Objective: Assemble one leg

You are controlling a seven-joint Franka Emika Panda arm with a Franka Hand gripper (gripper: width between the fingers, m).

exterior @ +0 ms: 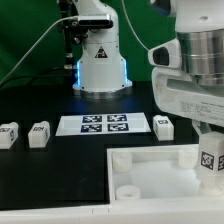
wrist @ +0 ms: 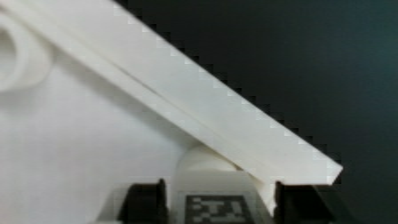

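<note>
My gripper [exterior: 209, 150] is shut on one leg [exterior: 209, 158], a small white block with a black-and-white marker, and holds it over the right corner of the large white tray [exterior: 150, 170]. In the wrist view the leg [wrist: 217, 200] sits between the two black fingers [wrist: 146, 203], right against the tray's raised rim [wrist: 196, 90]. Three more legs lie on the table: two at the exterior view's left [exterior: 8, 136] [exterior: 39, 134] and one right of the marker board [exterior: 163, 126].
The marker board [exterior: 103, 125] lies flat on the black table behind the tray. The robot's base [exterior: 100, 60] stands at the back. A round corner socket [exterior: 120, 158] shows at the tray's near left corner, another in the wrist view [wrist: 18, 55].
</note>
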